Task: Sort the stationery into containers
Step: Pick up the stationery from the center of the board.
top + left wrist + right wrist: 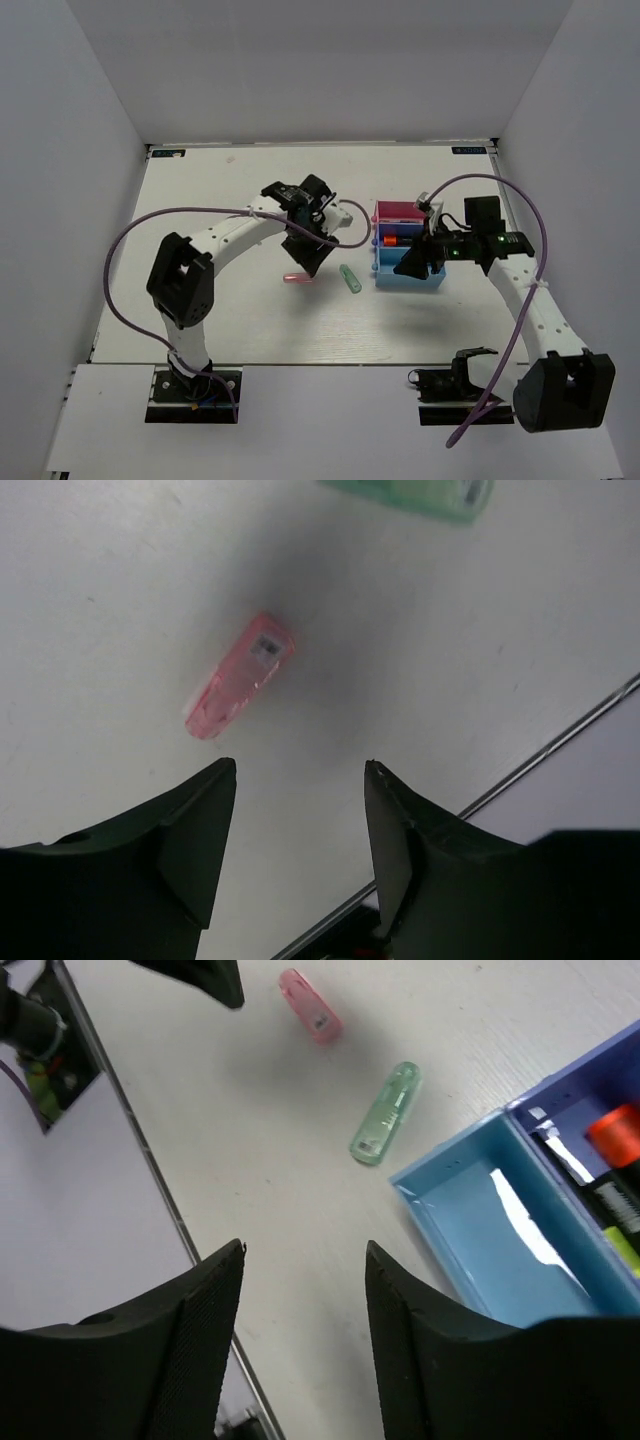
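white tabletop, two stubby markers outside the trays

white laminate table [200, 320], boxed in by pale walls, carries a row of three small joined rectangular plastic trays right of centre: a magenta-pink tray [398, 211] farthest from the arms, a dark blue tray [570, 1085] in the middle and a light blue tray [470, 1210] nearest. the dark blue one holds an orange-capped black marker [613, 1132], with what looks like a yellow-black one beside it. the light blue one shows only its bare floor.

two pieces lie loose on the table left of the trays. a translucent pink stubby marker [240, 675] lies flat and diagonal. a pale green translucent stubby marker [386, 1113] rests near it, between it and the light blue tray, touching neither.

the left gripper [298, 768] hangs above the pink marker with its jaws spread wide and nothing between them. the marker sits just ahead of the fingertips, so this looks like an approach lined up for a pinch across its short width. the right gripper [305, 1250] hovers by the near corner of the light blue tray, also wide and empty, probably placed to take the green marker without crossing the other arm.
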`<act>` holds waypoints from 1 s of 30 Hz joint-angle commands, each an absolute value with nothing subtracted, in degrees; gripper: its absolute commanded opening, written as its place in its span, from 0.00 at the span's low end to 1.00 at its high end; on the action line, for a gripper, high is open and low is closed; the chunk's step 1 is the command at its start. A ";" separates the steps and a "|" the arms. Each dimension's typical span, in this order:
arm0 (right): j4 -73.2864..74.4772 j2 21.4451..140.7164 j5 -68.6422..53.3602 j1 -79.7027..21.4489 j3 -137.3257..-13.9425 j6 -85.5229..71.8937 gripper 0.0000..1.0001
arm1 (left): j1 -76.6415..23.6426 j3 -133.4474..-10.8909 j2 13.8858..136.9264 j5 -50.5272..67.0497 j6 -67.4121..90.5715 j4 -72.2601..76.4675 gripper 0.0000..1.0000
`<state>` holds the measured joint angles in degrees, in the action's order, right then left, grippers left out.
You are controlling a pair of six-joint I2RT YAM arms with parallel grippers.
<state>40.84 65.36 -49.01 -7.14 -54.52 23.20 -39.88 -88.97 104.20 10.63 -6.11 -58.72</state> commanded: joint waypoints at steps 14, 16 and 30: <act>33.22 57.65 -55.37 -5.63 -48.25 16.43 0.63 | -39.81 -80.58 108.72 6.15 -30.76 -54.85 0.74; 33.57 57.13 -55.46 -5.36 -48.25 16.52 0.63 | -39.81 -81.21 110.39 5.80 -31.20 -54.05 0.75; 34.19 58.45 -56.42 -3.08 -48.25 17.40 0.65 | -41.04 -80.36 115.58 2.20 -33.31 -48.88 0.70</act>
